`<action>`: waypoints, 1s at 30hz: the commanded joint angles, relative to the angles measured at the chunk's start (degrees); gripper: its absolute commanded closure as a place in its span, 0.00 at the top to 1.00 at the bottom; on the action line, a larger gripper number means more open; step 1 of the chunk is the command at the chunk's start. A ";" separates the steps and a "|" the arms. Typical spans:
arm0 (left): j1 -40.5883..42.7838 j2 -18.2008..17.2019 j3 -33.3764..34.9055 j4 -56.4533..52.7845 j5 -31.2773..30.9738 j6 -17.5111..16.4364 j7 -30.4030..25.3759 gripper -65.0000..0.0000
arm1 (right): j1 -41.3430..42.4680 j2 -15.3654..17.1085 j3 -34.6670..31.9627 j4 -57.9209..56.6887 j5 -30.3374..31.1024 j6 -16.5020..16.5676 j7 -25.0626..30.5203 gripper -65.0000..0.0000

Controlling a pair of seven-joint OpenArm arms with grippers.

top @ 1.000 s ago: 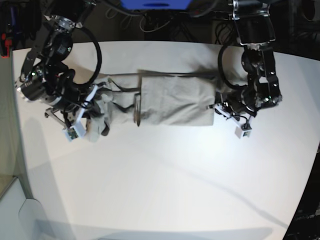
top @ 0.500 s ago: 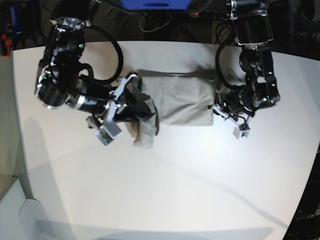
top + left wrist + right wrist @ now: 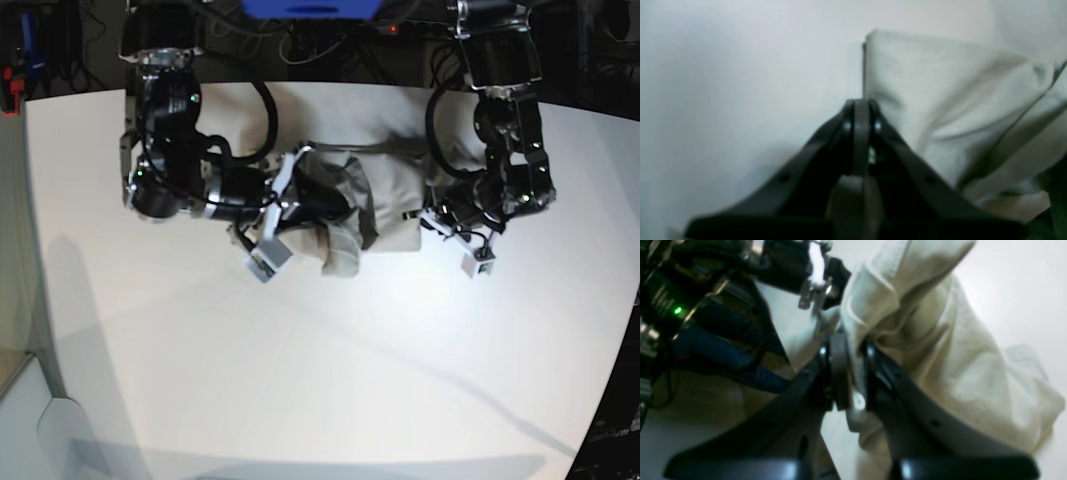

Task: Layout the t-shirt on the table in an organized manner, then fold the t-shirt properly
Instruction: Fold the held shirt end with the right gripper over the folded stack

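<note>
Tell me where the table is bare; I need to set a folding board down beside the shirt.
The table is bare across the whole near half, below the t-shirt, and at the far left beyond the right arm. It is crowded mid-table: the right pincer grips cloth there, and the left pincer is at the shirt's right edge.

In the base view the right arm lies across the t-shirt [image 3: 385,200], hiding its left part, and the right gripper [image 3: 335,205] is too dark and small there to show how its jaws stand. The left gripper [image 3: 432,218] at the shirt's other edge is likewise too small to read, and the table [image 3: 320,380] is cut off at the frame's bottom and right. Both wrist views are blurred; the left wrist view cuts the t-shirt [image 3: 940,100] off at its right edge.
</note>
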 commanded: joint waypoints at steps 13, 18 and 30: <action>-0.06 -0.62 -0.09 4.47 1.23 0.05 1.95 0.01 | 1.82 -0.09 -4.66 0.43 1.94 0.36 1.73 0.00; 0.21 -0.62 -3.60 7.90 1.23 -0.04 5.38 0.01 | 1.82 -0.09 -8.97 0.26 1.94 0.36 6.39 0.00; 4.25 -4.49 -12.31 13.97 1.15 -0.13 8.10 0.01 | 6.48 -0.09 -10.64 -9.50 1.94 0.36 8.42 0.00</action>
